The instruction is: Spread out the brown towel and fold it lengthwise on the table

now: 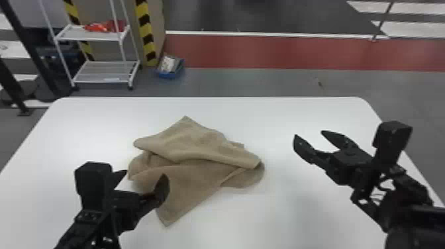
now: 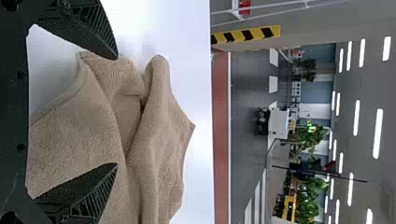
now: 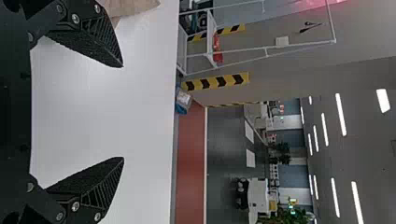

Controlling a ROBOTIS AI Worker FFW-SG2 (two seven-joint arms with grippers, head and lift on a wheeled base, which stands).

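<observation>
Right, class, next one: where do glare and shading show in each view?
Head view: white table gleams, with faint grey shading on its near part; left wrist view: ceiling lights glare as white strips, soft shading beside the brown towel; right wrist view: similar strips, plus a reddish glow.

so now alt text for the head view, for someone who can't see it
A crumpled brown towel lies on a white table, the open left gripper over its near left part and the open right gripper off to its right.
</observation>
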